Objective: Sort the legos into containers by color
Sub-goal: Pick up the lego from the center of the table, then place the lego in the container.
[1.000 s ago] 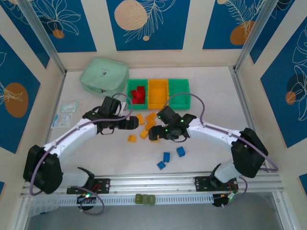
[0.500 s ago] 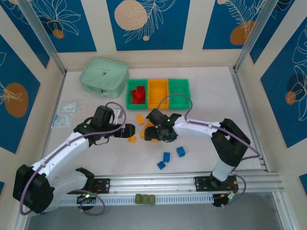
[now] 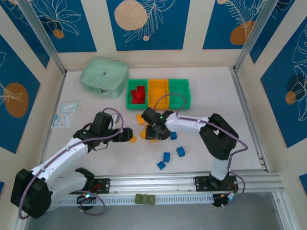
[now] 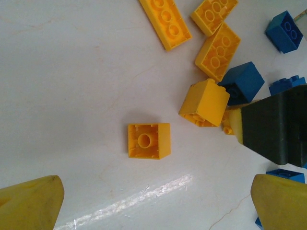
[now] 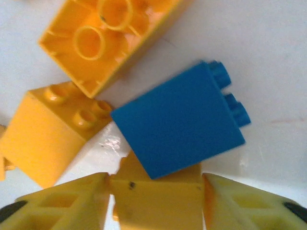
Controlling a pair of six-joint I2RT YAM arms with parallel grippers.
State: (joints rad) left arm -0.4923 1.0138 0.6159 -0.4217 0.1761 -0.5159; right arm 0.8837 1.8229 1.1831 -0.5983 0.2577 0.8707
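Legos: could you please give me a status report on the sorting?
Left gripper open over lone brick. Right gripper closing on yellow brick. Blue brick against it.

Bright, even light; blurry close-up.

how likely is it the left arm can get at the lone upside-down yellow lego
Probably yes: the left fingers stand wide open, that yellow lego lies centred ahead of them on bare table, and the neighbouring lego and right arm's finger sit off to one side.
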